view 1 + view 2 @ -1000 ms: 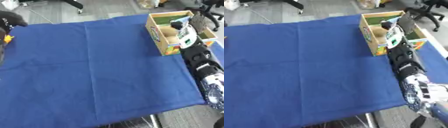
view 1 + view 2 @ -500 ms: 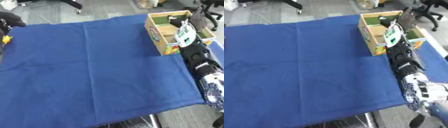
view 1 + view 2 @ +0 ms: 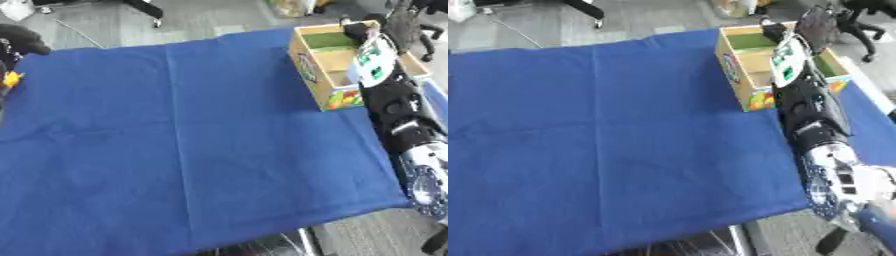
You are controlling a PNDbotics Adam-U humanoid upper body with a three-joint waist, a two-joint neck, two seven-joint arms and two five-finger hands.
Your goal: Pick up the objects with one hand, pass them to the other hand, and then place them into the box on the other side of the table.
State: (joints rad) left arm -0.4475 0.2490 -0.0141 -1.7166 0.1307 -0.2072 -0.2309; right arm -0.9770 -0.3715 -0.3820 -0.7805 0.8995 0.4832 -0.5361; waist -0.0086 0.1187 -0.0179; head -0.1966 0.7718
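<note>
An open wooden box point(image 3: 318, 75) stands at the table's far right. My right hand point(image 3: 808, 26) reaches in from the lower right, its dark fingers spread open above the box's inner compartments. At the far left edge, my left hand point(image 3: 21, 39) shows only as a black shape. It holds a small yellow-orange thing point(image 3: 10, 79) above the table.
A blue cloth point(image 3: 175, 140) covers the table, with creases down its middle. My right forearm point(image 3: 409, 135) lies along the table's right edge. Office chairs and grey floor lie beyond the far edge.
My right hand has risen a little over the box. The left hand and the yellow-orange thing have stayed where they were.
</note>
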